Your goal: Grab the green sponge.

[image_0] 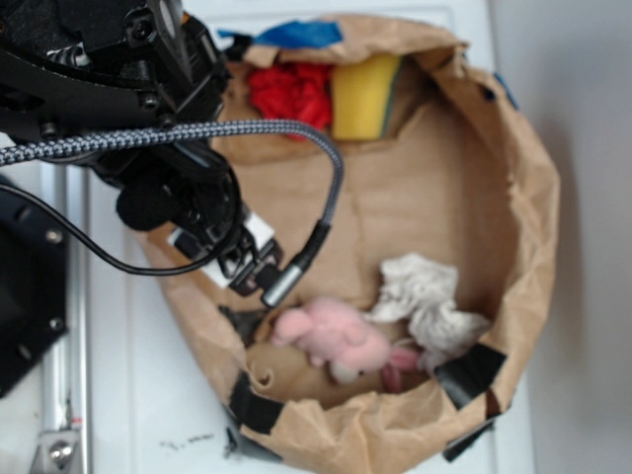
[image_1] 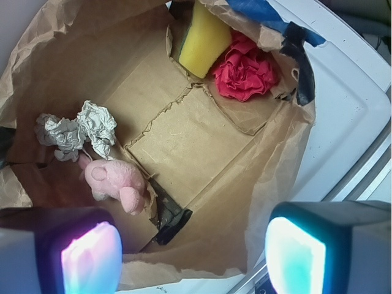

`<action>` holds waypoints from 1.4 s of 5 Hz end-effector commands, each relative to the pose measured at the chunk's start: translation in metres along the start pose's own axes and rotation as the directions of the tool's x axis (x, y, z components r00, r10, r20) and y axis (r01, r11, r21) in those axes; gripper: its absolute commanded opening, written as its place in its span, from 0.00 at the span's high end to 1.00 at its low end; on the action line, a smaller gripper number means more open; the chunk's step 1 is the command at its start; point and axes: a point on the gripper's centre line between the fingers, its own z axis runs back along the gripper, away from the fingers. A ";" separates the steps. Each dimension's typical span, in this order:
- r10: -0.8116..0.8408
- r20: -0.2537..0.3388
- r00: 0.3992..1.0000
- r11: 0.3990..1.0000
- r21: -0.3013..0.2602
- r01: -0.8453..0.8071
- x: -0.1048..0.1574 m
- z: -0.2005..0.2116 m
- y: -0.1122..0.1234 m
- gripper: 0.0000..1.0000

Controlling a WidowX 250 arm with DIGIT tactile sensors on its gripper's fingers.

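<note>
The green sponge [image_0: 363, 96] is a yellow foam block with a thin dark green face, leaning against the far wall of a brown paper bag [image_0: 513, 227]. In the wrist view the green sponge [image_1: 203, 38] is at the top, next to the red cloth [image_1: 245, 75]. My gripper [image_0: 242, 262] hovers over the bag's left rim, well short of the sponge. In the wrist view my gripper [image_1: 193, 257] is open, its two glowing pads [image_1: 92, 260] wide apart with nothing between them.
A red ruffled cloth [image_0: 289, 94] lies left of the sponge. A pink plush toy [image_0: 336, 341] and a crumpled white cloth [image_0: 427, 301] sit near the bag's front. Black tape patches [image_0: 472, 373] mark the rim. The bag's floor [image_1: 190, 144] is flat cardboard.
</note>
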 end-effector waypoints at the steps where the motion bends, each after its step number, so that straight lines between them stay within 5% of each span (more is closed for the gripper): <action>1: 0.163 0.152 0.975 0.986 -0.066 -0.155 0.039 -0.021 -0.033 0.00; 3: 0.223 0.186 0.957 0.973 -0.095 -0.208 0.048 -0.053 -0.045 0.00; 7: 0.309 0.227 0.924 0.951 -0.079 -0.298 0.095 -0.085 -0.020 0.00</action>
